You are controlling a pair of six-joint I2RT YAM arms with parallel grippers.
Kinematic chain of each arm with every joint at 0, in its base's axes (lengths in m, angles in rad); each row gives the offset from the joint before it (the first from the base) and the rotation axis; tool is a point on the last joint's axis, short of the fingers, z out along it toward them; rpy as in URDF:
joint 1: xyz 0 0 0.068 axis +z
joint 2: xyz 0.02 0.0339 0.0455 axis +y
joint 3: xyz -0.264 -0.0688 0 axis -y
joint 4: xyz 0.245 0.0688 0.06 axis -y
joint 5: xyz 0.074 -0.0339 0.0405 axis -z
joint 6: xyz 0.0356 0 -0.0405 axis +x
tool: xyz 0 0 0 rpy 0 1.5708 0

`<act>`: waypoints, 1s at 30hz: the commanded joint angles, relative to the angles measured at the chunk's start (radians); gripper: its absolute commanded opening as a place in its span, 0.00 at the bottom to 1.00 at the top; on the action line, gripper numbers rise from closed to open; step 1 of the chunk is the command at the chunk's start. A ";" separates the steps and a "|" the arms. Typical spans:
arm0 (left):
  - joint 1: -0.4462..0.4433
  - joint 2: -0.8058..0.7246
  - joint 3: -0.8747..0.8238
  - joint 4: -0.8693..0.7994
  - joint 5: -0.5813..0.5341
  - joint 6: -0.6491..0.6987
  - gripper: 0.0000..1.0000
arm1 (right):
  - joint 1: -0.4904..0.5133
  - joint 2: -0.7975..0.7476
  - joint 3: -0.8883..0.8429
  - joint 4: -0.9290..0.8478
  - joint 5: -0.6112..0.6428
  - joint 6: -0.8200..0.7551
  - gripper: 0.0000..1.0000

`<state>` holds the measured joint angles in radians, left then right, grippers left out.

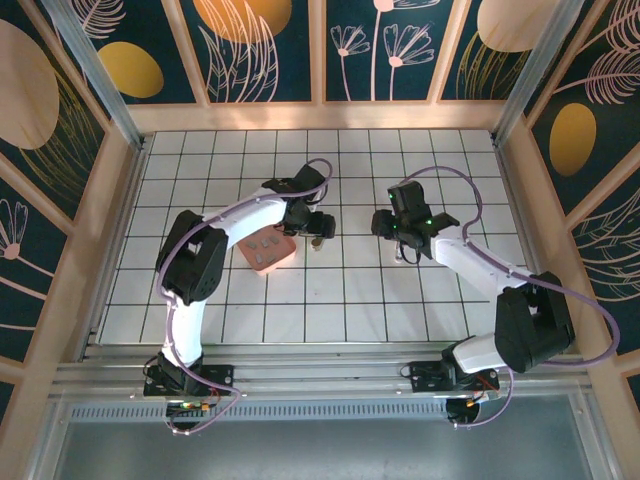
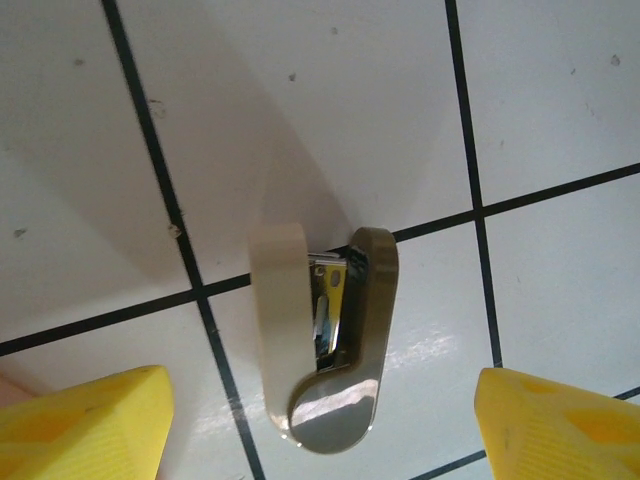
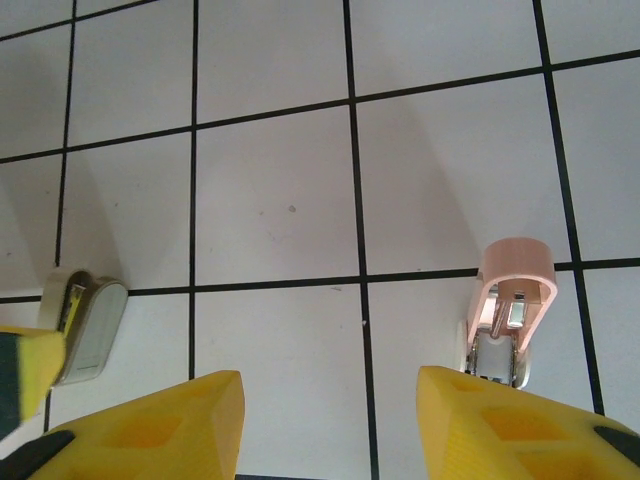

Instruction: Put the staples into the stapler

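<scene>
1. Left gripper (image 2: 320, 400) hovered over the stapler (image 2: 322, 345) on the table (image 2: 560, 120), jaws wide either side, not touching it.
2. Right gripper (image 3: 328, 400) sat part-open, empty.
3. Likely step: grasping the stapler; next, close squarely on its body.

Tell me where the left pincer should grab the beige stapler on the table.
Probably mid-body, coming straight down. The stapler lies on its side, lengthwise between the fingers of the open left pincer, so its two long outer faces point toward them, giving flat surfaces to close on.

The staples (image 1: 266, 243) (grey pieces on the pink tray (image 1: 269, 267)) number about five.
</scene>
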<state>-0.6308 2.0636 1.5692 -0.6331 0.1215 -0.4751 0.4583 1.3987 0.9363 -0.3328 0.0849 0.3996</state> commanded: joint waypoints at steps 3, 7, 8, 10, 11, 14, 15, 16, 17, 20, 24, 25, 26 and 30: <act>-0.013 0.065 0.046 -0.036 -0.001 0.017 0.75 | 0.008 -0.040 0.003 0.008 0.003 0.009 0.49; -0.023 0.088 0.055 -0.039 0.000 0.017 0.71 | 0.008 -0.042 0.000 0.009 0.001 0.005 0.49; -0.026 0.094 0.055 -0.038 -0.001 0.018 0.70 | 0.008 -0.043 0.000 0.009 0.001 0.005 0.49; -0.029 0.103 0.058 -0.041 -0.006 0.018 0.65 | 0.009 -0.043 -0.001 0.010 0.001 0.003 0.49; -0.030 0.107 0.057 -0.045 -0.012 0.018 0.61 | 0.008 -0.044 -0.002 0.010 0.001 0.002 0.49; -0.037 0.119 0.057 -0.063 -0.043 0.025 0.54 | 0.008 -0.049 -0.004 0.008 0.000 0.001 0.49; -0.039 0.119 0.055 -0.065 -0.049 0.027 0.52 | 0.008 -0.051 -0.008 0.008 0.001 0.001 0.49; -0.040 0.118 0.050 -0.066 -0.055 0.030 0.51 | 0.008 -0.054 -0.011 0.007 0.003 0.002 0.49; -0.042 0.116 0.047 -0.064 -0.063 0.032 0.48 | 0.008 -0.058 -0.014 0.008 0.003 0.002 0.49; -0.044 0.112 0.048 -0.063 -0.078 0.043 0.39 | 0.008 -0.069 -0.021 0.013 0.004 0.003 0.49; -0.045 0.097 0.056 -0.060 -0.092 0.065 0.33 | 0.008 -0.087 -0.033 0.026 0.000 0.007 0.49; -0.045 0.088 0.057 -0.059 -0.101 0.075 0.32 | 0.007 -0.092 -0.036 0.033 0.000 0.009 0.48; -0.045 0.076 0.055 -0.057 -0.110 0.087 0.31 | 0.007 -0.097 -0.040 0.040 -0.003 0.008 0.48; -0.045 0.001 0.011 0.002 -0.148 0.144 0.30 | -0.009 -0.127 -0.062 0.083 -0.053 0.004 0.49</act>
<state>-0.6701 2.1471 1.5990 -0.6537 0.0261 -0.3908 0.4576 1.3121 0.9001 -0.2989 0.0681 0.3996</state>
